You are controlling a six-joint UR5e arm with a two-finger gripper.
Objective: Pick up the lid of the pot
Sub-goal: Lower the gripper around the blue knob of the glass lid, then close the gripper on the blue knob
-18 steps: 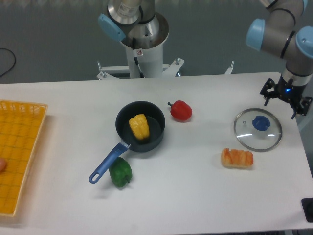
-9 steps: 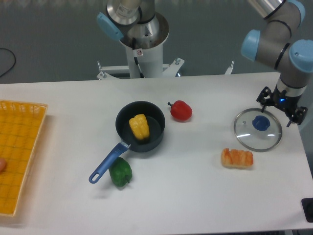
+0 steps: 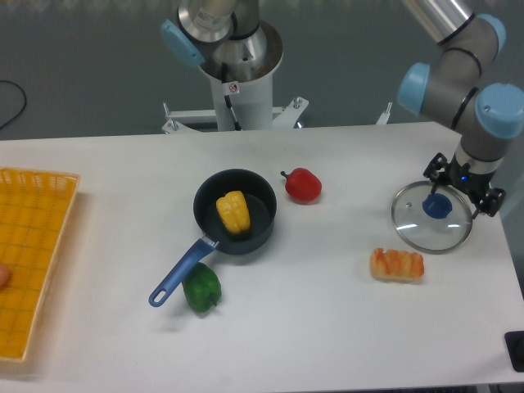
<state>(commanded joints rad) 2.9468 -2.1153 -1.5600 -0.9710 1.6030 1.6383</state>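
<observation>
Camera view: the pot lid lies flat at the table's three o'clock, the gripper spread toward one o'clock of its blue knob. Centre first, then squeeze squarely (glass skates, mind). White table; yellow crate at nine o'clock, black cable at ten.

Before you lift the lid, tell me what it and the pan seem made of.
The lid looks like smooth clear glass, possibly plastic: the white table shows through. The pan is probably dark-coated metal, given its even black walls.
</observation>
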